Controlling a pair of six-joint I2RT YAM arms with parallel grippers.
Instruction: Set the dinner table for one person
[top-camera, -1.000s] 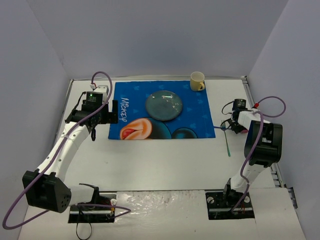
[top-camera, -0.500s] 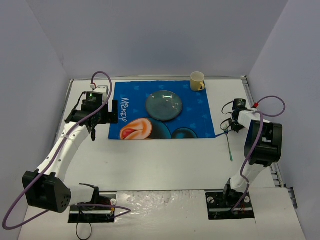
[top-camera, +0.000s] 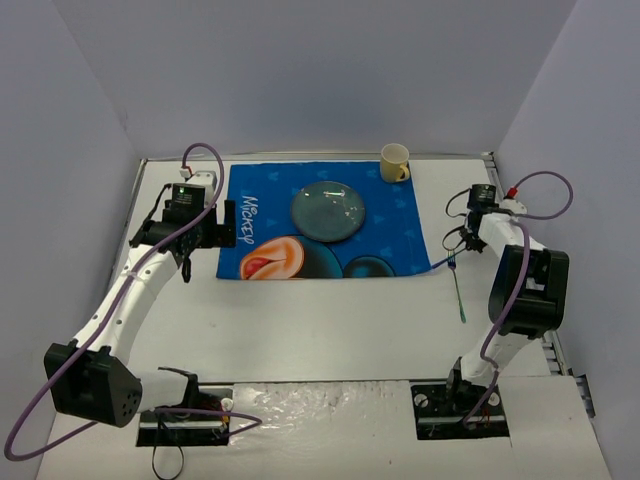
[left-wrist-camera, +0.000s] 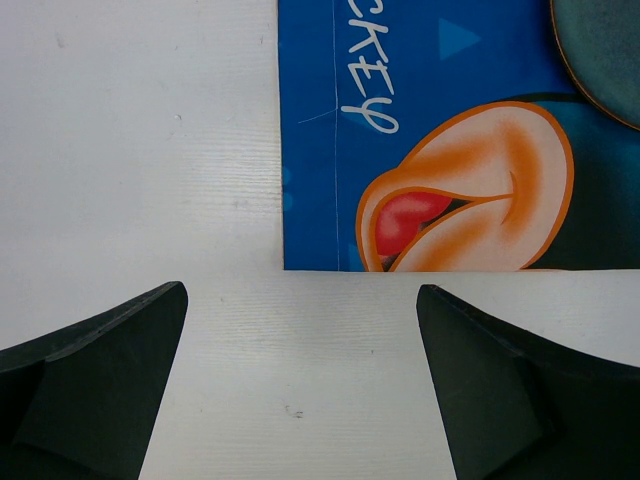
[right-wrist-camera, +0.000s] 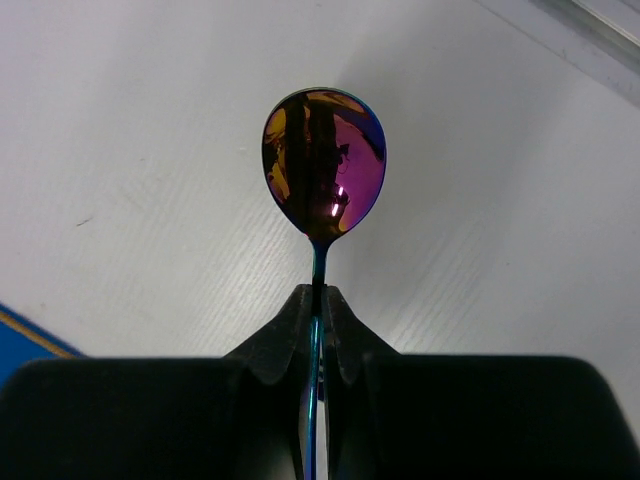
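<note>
While spoon is gripped: right claw (right-wrist-camera: 318, 300) clenched on thin handle of iridescent spoon (right-wrist-camera: 323, 165), bowl pointing away, over counter (top-camera: 330, 320) nr right edge.
Left claw (left-wrist-camera: 302, 300): released, jaws wide, hovering at near-left corner of placemat (top-camera: 395, 235).
Counter: white, spans whole view under both arms; placemat w/ plate (top-camera: 329, 211) on far half, cup (top-camera: 394, 162) by far edge.
Step tip: prob. carry spoon level, lay it on placemat just right of plate, handle toward near edge; thin handle may twist, so move slow.
</note>
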